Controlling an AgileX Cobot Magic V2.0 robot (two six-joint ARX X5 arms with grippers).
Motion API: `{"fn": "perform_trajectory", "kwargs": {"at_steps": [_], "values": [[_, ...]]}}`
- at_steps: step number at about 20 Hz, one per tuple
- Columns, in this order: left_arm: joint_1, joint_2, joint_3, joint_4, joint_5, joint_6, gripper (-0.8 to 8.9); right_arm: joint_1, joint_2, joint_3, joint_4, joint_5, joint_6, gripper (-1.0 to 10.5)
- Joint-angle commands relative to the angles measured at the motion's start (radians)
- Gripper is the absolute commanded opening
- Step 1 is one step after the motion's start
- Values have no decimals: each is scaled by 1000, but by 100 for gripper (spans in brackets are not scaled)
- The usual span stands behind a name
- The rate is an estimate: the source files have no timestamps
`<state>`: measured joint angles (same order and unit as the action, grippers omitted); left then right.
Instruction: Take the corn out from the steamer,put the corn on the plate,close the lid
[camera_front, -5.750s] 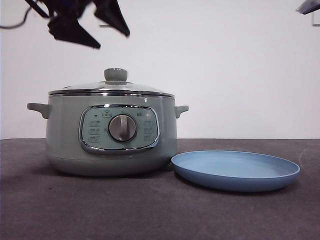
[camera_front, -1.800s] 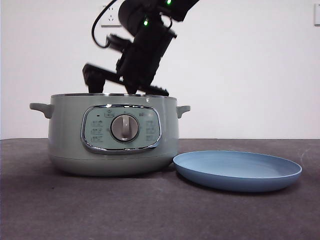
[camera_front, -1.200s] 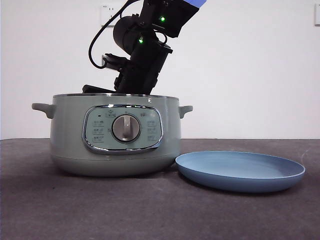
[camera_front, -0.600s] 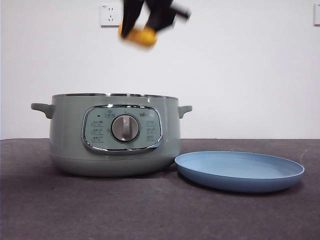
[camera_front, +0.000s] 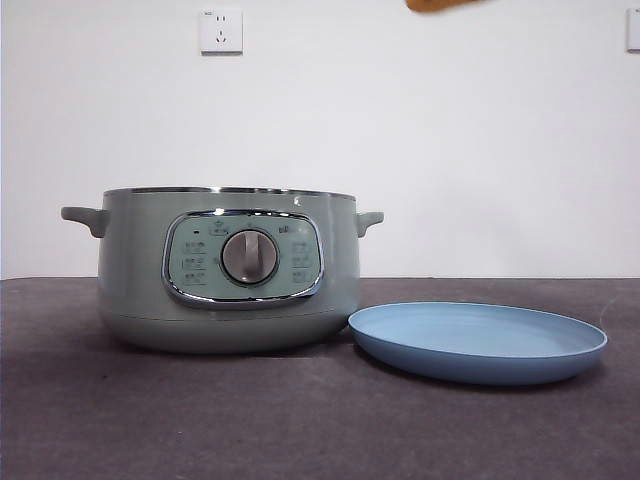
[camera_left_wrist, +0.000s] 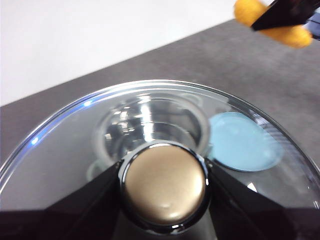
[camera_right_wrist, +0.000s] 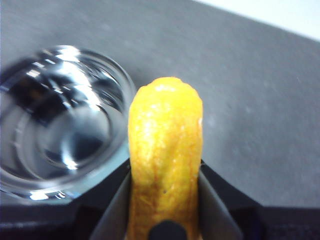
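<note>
The corn is a yellow-orange cob, and my right gripper is shut on it, high above the table. In the front view only the corn's lower edge shows at the top, above and between the steamer and the plate. The sage-green steamer stands uncovered with its shiny inside exposed. My left gripper is shut on the knob of the glass lid, held up in the air. Through the lid I see the plate.
The light-blue plate lies on the dark grey tabletop just right of the steamer, almost touching its base. A white wall with a socket stands behind. The right gripper with the corn shows in the left wrist view.
The right gripper has lifted the corn out of the steamer, then carried it up and to the right, almost out of the front view's top edge. The steamer and the plate have stayed put.
</note>
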<state>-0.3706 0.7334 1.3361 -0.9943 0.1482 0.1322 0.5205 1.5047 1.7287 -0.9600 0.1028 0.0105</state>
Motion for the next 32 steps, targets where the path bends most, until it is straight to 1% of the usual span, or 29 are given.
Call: {"fn": "perform_trajectory", "kwargs": {"at_steps": [1, 2, 4, 6, 8, 10, 13, 18, 23, 25, 30, 31, 32], "values": [[-1, 3, 18, 58, 14, 10, -8, -27, -32, -163, 69, -52, 4, -12], [-1, 8, 18, 59, 13, 10, -8, -45, -51, -256, 130, -77, 19, -11], [-1, 22, 18, 60, 13, 10, -8, -68, -71, -435, 253, -79, 48, -11], [-1, 37, 18, 68, 13, 10, -8, -81, -69, -576, 369, -83, 69, -11], [-1, 52, 18, 83, 14, 10, -8, -84, -62, -709, 512, -138, 106, -11], [-1, 64, 18, 93, 14, 10, -8, -84, -49, -802, 620, -149, 132, -11], [-1, 79, 18, 97, 14, 10, -8, -84, -6, -865, 706, -149, 132, -11], [-1, 85, 18, 105, 14, 10, -8, -84, 109, -871, 818, -150, 132, -11], [-1, 85, 18, 105, 14, 10, -8, -87, 145, -871, 825, -146, 132, -11], [-1, 89, 18, 112, 14, 10, -8, -88, 145, -871, 821, -146, 132, 39], [-1, 106, 18, 115, 15, 10, -8, -89, 145, -871, 794, -146, 132, 282], [-1, 109, 18, 118, 15, 10, -8, -89, 145, -871, 795, -146, 132, 362], [-1, 114, 18, 126, 15, 10, -8, -89, 145, -871, 800, -146, 132, 475]]}}
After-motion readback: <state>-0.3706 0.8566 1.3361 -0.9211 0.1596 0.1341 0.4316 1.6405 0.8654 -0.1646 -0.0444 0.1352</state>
